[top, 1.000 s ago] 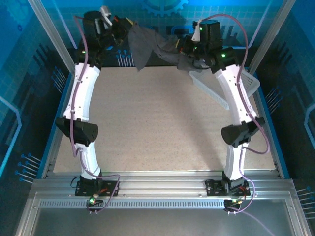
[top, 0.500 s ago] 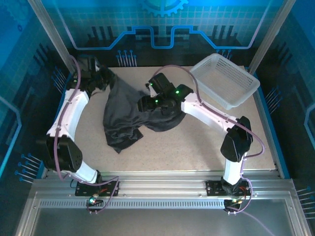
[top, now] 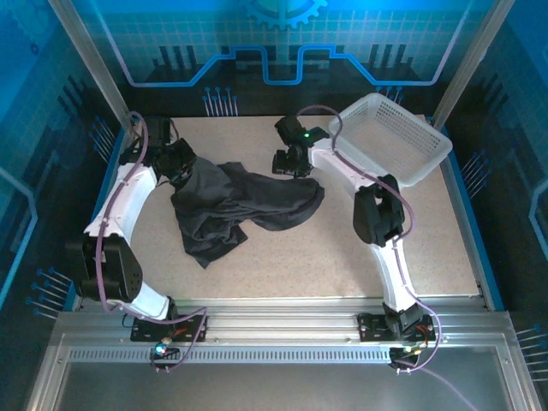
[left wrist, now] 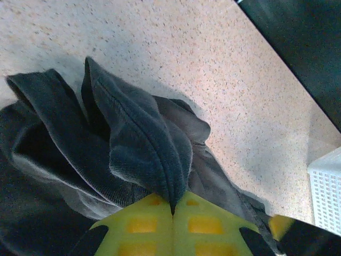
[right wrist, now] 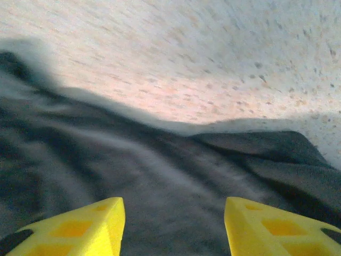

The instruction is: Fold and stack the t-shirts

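One dark charcoal t-shirt (top: 244, 205) lies crumpled on the table's left-centre. My left gripper (top: 183, 168) is at its far left corner, shut on a ridge of the cloth. In the left wrist view a thick fold of the t-shirt (left wrist: 138, 149) runs straight into the closed yellow fingertips of the left gripper (left wrist: 173, 207). My right gripper (top: 286, 164) hovers at the shirt's far right edge. In the right wrist view it (right wrist: 173, 213) stands open, its fingers wide apart over the rumpled t-shirt (right wrist: 160, 170), gripping nothing.
A white lattice basket (top: 396, 137) sits at the far right corner, tilted on the table edge; its corner (left wrist: 326, 192) shows in the left wrist view. Bare speckled tabletop (top: 342, 257) lies in front and to the right of the shirt.
The shirt came down from the air at the back onto the table. The right gripper opened, let go of it and drew back toward the far right. The left grip held.
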You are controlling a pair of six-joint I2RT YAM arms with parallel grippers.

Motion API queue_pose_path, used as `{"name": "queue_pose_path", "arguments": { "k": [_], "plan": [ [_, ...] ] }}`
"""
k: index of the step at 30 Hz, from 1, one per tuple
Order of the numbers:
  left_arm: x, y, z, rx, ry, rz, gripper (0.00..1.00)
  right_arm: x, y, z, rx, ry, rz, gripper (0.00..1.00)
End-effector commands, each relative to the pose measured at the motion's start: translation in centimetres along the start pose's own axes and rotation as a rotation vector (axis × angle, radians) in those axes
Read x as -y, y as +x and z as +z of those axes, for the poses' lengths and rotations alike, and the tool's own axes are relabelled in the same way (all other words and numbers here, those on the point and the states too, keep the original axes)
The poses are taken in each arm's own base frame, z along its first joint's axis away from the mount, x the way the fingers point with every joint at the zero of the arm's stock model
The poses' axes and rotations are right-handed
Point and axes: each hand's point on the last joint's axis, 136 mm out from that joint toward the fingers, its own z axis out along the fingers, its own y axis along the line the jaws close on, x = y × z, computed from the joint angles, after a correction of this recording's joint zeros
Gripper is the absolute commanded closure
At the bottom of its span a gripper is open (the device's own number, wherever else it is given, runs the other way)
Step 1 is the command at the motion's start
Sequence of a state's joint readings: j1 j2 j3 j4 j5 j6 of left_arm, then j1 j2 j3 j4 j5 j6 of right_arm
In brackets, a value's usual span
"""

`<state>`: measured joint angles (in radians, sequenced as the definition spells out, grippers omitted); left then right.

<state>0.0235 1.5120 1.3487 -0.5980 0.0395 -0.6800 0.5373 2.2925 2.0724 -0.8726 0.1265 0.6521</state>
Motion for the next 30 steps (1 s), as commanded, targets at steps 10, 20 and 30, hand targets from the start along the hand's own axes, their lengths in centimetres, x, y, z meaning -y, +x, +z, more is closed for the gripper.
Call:
{"name": "queue_pose_path", "arguments": {
  "k": [10, 20, 30],
  "plan": [
    [-1.2, -1.0, -2.7, 0.088, -0.044, -0.021, 1.00, 3.6, 2.0, 4.5, -0.173, 0.082, -0.244, 0.37],
    [-1.7, -1.8, -3.5, 0.140, -0.075, -0.043, 1.00, 4.0, 4.8, 6.9, -0.271, 0.091, -0.238, 0.47],
    [6.6, -7.5, -0.2, 0.085, 0.195, -0.048, 1.00, 1.6, -8.0, -5.3, 0.130, -0.118, -0.110, 1.00]
  ]
}}
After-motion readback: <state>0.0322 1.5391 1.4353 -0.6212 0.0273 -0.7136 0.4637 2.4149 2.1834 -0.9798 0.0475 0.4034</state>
